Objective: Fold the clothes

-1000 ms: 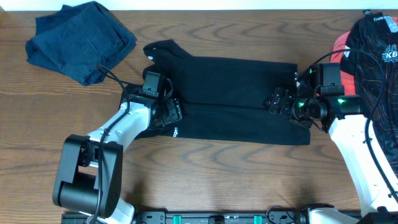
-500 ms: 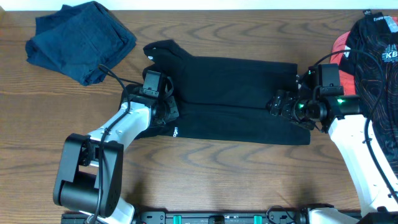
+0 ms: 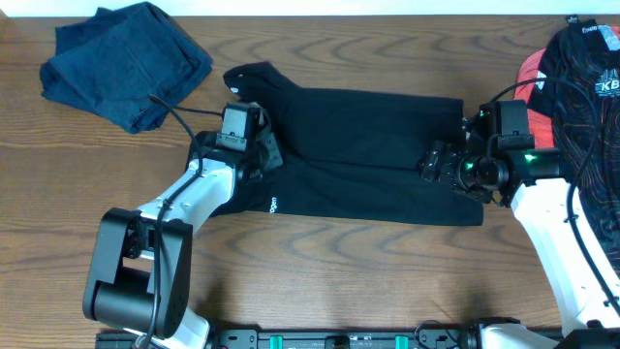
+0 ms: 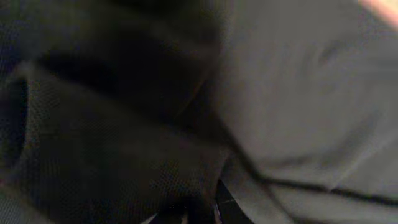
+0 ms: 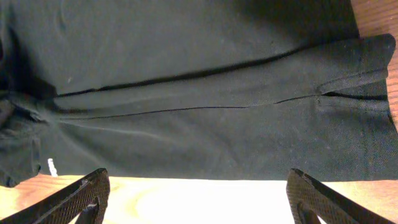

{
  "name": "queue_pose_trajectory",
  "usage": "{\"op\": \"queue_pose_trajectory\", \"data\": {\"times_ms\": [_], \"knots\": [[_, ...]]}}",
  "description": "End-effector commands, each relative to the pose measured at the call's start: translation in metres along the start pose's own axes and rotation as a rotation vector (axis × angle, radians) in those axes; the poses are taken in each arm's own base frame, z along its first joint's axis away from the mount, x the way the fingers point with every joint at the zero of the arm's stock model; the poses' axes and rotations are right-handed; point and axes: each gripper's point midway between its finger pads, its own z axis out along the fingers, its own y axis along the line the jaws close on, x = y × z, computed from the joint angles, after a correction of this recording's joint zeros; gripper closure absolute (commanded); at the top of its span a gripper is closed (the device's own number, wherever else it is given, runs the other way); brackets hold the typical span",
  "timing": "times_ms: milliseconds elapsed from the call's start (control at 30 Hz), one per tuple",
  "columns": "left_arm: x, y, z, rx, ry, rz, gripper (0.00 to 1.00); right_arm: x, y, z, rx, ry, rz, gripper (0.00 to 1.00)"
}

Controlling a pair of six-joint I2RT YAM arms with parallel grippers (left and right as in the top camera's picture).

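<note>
A plain black garment [image 3: 368, 145] lies stretched left to right across the middle of the table, folded lengthwise, with a small white logo [image 3: 273, 204] near its left front edge. At the garment's left end, my left gripper [image 3: 263, 155] is shut on its fabric. In the left wrist view dark cloth [image 4: 124, 143] fills the frame and bunches at the jaws [image 4: 199, 214]. My right gripper [image 3: 431, 160] hovers over the garment's right end, open with nothing between its fingers [image 5: 196, 180]. The black garment [image 5: 205, 81] lies flat beyond them.
A crumpled navy garment [image 3: 126, 63] sits at the back left. At the right edge is a pile with a black garment with red lines [image 3: 586, 87] over a coral-pink one [image 3: 530, 73]. Bare wood runs along the front of the table [image 3: 349, 271].
My left gripper has shut on the black garment's left end and shifted a little toward the back of the table. The right gripper has stayed open in place.
</note>
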Motion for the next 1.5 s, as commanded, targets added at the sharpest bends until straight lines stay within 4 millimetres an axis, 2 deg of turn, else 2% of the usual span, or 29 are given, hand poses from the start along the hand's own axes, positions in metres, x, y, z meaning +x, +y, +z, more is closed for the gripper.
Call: {"op": "queue_pose_trajectory", "data": {"times_ms": [0,33,67,100,133,200,300,333,467,600,767,800,900,1033,1100,1267,1467], "knots": [[-0.017,-0.008,0.000,0.028,-0.058,0.000,0.90,0.005,-0.003,0.006,0.019,0.021,-0.011,0.11],[-0.023,-0.012,0.000,0.044,-0.085,0.005,0.90,0.005,-0.004,0.007,0.021,0.024,-0.011,0.12],[-0.028,-0.015,-0.001,0.054,-0.102,0.009,0.83,0.006,-0.004,0.008,0.023,0.028,-0.010,0.11],[-0.032,-0.018,-0.002,0.066,-0.121,0.013,0.67,0.007,-0.005,0.008,0.025,0.033,-0.009,0.11],[-0.034,-0.019,-0.002,0.071,-0.129,0.015,0.57,0.007,-0.005,0.009,0.027,0.036,-0.008,0.11],[-0.038,-0.019,-0.002,0.069,-0.146,0.019,0.47,0.008,-0.006,0.010,0.030,0.044,-0.005,0.11],[-0.041,-0.012,-0.003,0.028,-0.167,0.019,0.03,0.010,-0.008,0.013,0.037,0.057,-0.002,0.11],[-0.041,-0.010,-0.003,0.021,-0.167,0.039,0.02,0.010,-0.008,0.014,0.039,0.061,-0.001,0.11],[-0.035,0.003,-0.008,-0.013,-0.127,0.029,0.02,0.016,-0.012,0.016,0.053,0.091,0.006,0.11],[-0.023,0.023,-0.024,-0.074,-0.058,-0.013,0.02,0.021,-0.015,0.020,0.069,0.122,0.014,0.10],[0.007,0.046,-0.045,-0.159,0.070,-0.018,0.02,0.025,-0.019,0.027,0.084,0.153,0.021,0.11],[0.013,0.049,-0.046,-0.170,0.094,-0.008,0.06,0.025,-0.019,0.029,0.086,0.158,0.022,0.13],[0.027,0.058,-0.042,-0.198,0.153,-0.010,0.23,0.025,-0.020,0.040,0.093,0.174,0.021,0.27],[0.044,0.067,-0.037,-0.232,0.223,-0.013,0.48,0.029,-0.028,0.061,0.122,0.228,0.040,0.63],[0.052,0.072,-0.036,-0.250,0.260,-0.020,0.57,0.033,-0.032,0.069,0.138,0.258,0.055,0.71],[0.071,0.095,-0.033,-0.344,0.335,-0.031,0.67,0.044,-0.048,0.091,0.200,0.328,0.080,0.78],[0.086,0.123,-0.034,-0.422,0.416,-0.069,0.68,0.053,-0.069,0.110,0.295,0.375,0.129,0.82]]}}
